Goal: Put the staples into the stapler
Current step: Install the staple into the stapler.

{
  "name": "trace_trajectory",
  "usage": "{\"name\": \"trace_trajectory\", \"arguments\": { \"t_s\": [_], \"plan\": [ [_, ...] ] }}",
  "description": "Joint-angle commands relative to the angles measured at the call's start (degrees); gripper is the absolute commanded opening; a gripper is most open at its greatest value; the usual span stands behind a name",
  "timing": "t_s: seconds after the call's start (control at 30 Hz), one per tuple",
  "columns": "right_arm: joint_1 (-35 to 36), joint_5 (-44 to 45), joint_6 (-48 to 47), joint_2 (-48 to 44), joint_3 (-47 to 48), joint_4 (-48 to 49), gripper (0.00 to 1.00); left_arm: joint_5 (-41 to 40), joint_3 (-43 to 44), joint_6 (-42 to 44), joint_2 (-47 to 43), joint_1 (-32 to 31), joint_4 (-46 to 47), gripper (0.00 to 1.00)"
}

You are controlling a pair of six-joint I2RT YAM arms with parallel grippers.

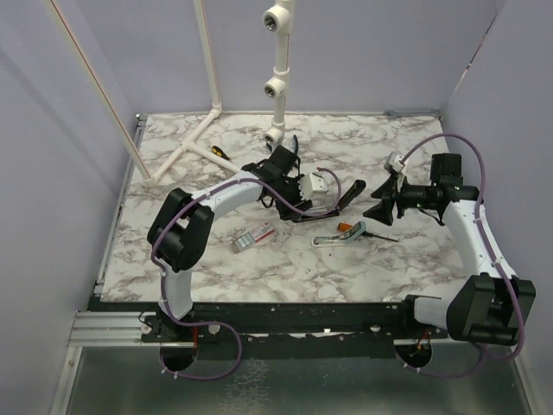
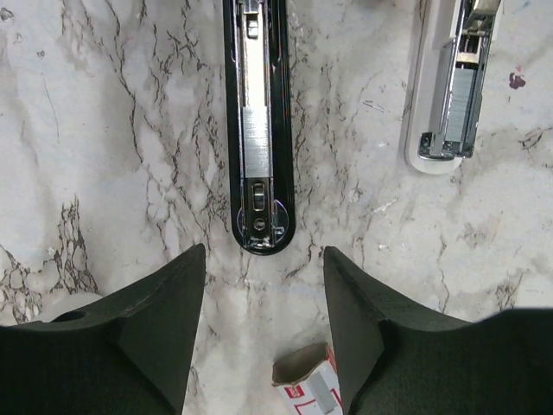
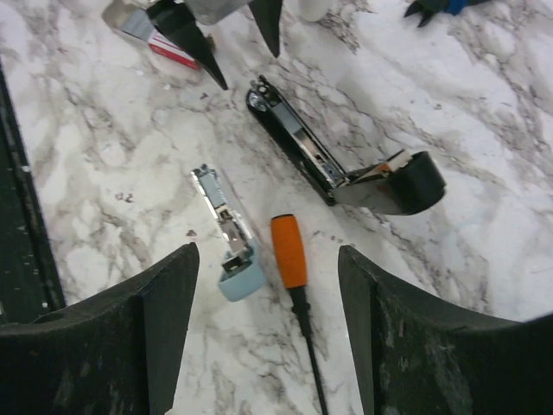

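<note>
The black stapler [image 1: 333,207] lies opened out on the marble table, metal channel up; it also shows in the left wrist view [image 2: 259,130] and the right wrist view [image 3: 302,143]. The white staple box with red marks [image 1: 253,236] lies left of it, with its open end [image 2: 304,367] below my left fingers. No loose staple strip shows clearly. My left gripper [image 1: 292,207] [image 2: 263,252] is open and empty, hovering between the box and the stapler's near end. My right gripper [image 1: 373,201] [image 3: 268,251] is open and empty, right of the stapler.
A second, smaller stapler, pale teal and opened out, and an orange-handled screwdriver [image 1: 352,229] [image 3: 289,251] lie in front of the black stapler, under my right gripper. White pipes [image 1: 276,78] and a yellow-handled tool [image 1: 220,151] stand at the back.
</note>
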Motion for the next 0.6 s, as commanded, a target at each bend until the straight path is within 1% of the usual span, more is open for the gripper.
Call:
{"name": "trace_trajectory", "arguments": {
  "t_s": [0.0, 0.07, 0.13, 0.2, 0.37, 0.57],
  "plan": [
    [-0.42, 5.4, -5.72, 2.3, 0.52, 6.85, 0.71, 4.93, -3.43, -3.18, -1.88, 0.25, 10.67, 0.58],
    [-0.38, 5.58, -9.05, 4.71, 1.55, 7.0, 0.72, 5.78, -4.45, -4.3, -1.55, 0.35, 13.19, 0.58],
    [-0.41, 5.18, -15.45, 8.22, 4.23, 3.22, 0.73, 6.38, -4.92, -5.91, -1.22, 0.53, 15.46, 0.58],
    [-0.37, 5.18, -19.37, 11.7, 6.8, 0.7, 0.73, 6.63, -4.29, -8.02, -0.66, 0.62, 16.73, 0.58],
    [-0.42, 4.76, -26.17, 16.39, 8.3, -0.11, 0.74, 6.09, -0.82, -12.49, 2.11, 0.63, 17.11, 0.58],
    [-0.24, 1.63, -31.45, 21.71, 11.54, -3.27, 0.73, 3.81, 1.28, -11.65, 4.68, 0.65, 17.14, 0.58]
  ]
}}
